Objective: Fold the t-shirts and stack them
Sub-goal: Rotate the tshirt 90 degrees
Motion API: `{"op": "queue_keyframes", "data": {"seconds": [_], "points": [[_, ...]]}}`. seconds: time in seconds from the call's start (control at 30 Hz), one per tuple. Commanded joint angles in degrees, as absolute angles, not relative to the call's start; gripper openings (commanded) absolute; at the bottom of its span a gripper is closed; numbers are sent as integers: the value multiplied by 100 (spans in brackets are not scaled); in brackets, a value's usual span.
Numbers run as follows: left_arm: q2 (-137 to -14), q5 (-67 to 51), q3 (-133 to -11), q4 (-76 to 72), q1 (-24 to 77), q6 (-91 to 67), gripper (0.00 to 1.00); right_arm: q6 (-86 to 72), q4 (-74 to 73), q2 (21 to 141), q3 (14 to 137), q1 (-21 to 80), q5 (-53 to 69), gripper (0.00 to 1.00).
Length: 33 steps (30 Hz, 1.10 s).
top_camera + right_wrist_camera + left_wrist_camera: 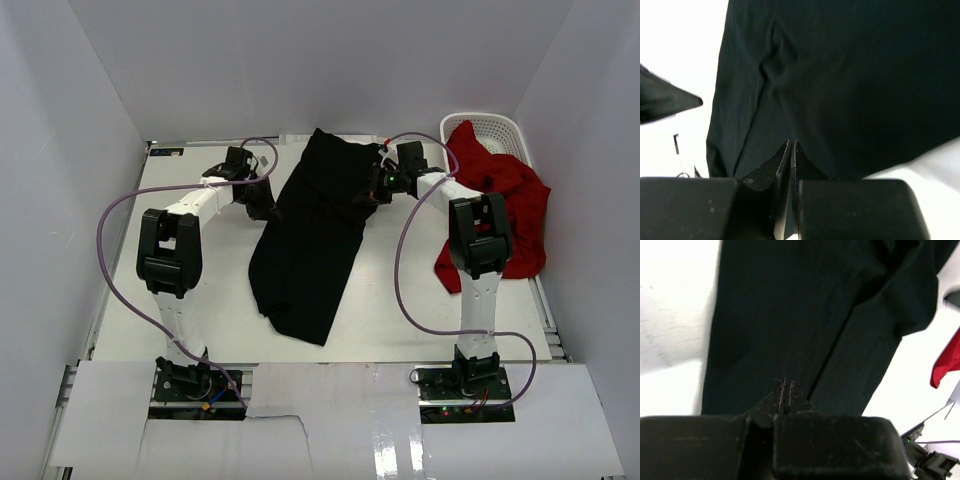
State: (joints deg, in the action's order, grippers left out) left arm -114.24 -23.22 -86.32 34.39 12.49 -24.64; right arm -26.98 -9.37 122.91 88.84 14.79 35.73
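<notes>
perhaps left gripper [268, 207], right gripper [375, 188] hover over black t-shirt [310, 240].

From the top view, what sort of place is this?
Probably a robot lab test cell: plain white enclosure walls, left arm and right arm bolted to a white table, black cloth t-shirt and bright red cloth t-shirt as workpieces.

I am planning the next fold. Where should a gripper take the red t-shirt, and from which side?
Probably the near corner of the red t-shirt, which lies loose on the table; come from above, from the arms' side. The rest is crumpled and hangs over the white basket, hiding its edges.
</notes>
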Motion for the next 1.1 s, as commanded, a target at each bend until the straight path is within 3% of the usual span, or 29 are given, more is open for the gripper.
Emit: {"op": "queue_keyframes", "data": {"seconds": [0.0,0.17,0.57,1.07], "points": [[-11302,-2707,-8701,3138,1274,-2250,0,-2505,-1106,12601,9719,1336,3560,8],[-11303,-2611,-8491,3138,1301,-2110,0,-2452,-1309,13068,10353,1310,3332,8],[-11610,-1626,-8279,3463,1547,-1925,0,-2312,-1573,13034,10134,1231,2663,8],[-11804,-1099,-7770,3735,1889,-2048,0,-2188,-2136,13992,11214,1072,2364,8]]}}
